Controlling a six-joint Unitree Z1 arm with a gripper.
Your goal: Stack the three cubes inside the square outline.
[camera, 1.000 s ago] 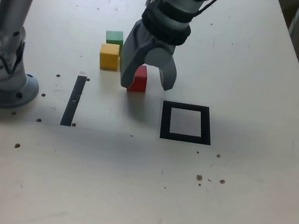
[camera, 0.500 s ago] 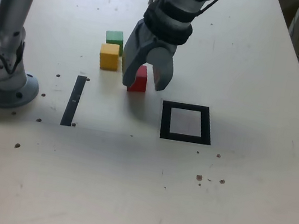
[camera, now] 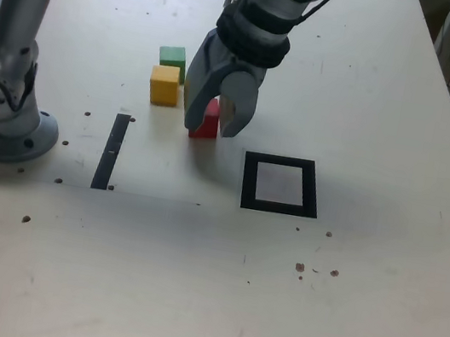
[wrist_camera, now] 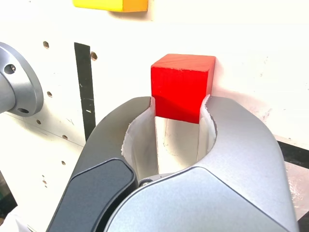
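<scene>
One red cube sits on the surface just beyond the tool's two fingers. Yellow cube and green cube touch each other nearby, toward the exterior view's left. Square outline lies apart toward the right.

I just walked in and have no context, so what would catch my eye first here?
The grey gripper hovering by the red cube, its fingers not touching it, near the table's middle. Yellow cube and green cube sit together on the exterior view's left of it, and the black square outline lies empty on its right.
</scene>
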